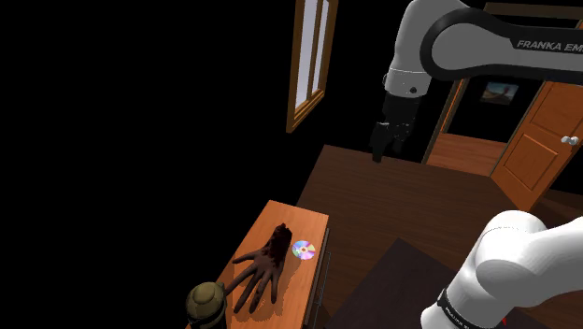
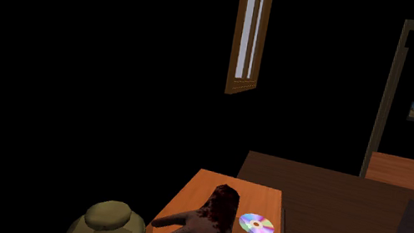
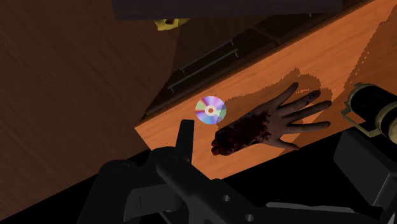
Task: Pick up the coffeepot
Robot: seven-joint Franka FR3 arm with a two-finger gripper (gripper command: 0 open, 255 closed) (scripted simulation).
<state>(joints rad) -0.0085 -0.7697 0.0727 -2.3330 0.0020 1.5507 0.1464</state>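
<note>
Three things sit on the narrow wooden table (image 1: 311, 222), whose smooth orange-brown top runs lengthwise away from the arm's side of the room. At the end nearest the shoulder view's bottom edge stands the coffeepot (image 1: 204, 302), squat, rounded and olive-brown with a domed lid, close to the top's corner and edge. Just beside it lie the splayed fingertips of a severed-hand prop (image 1: 259, 272), dark brown, palm down, its ragged wrist stump blotched deep red. Near that stump, apart from it, lies a flat CD (image 1: 304, 250) with a rainbow sheen. Past the disc the top is bare up to its far end. The table's long side toward the shoulder view's left borders a black area. Its other long side carries thin bar handles and faces the dark, grained plank floor (image 1: 411, 182), which is open between table and door (image 1: 540, 148). A wooden window frame (image 1: 309, 58) hangs against the black area above. The gripper (image 1: 388, 153) hangs high over the floor, well apart from the table and the coffeepot. In the wrist view one of its fingers (image 3: 185, 136) stands alone beside the disc, so the pair is spread, pinching nothing.
</note>
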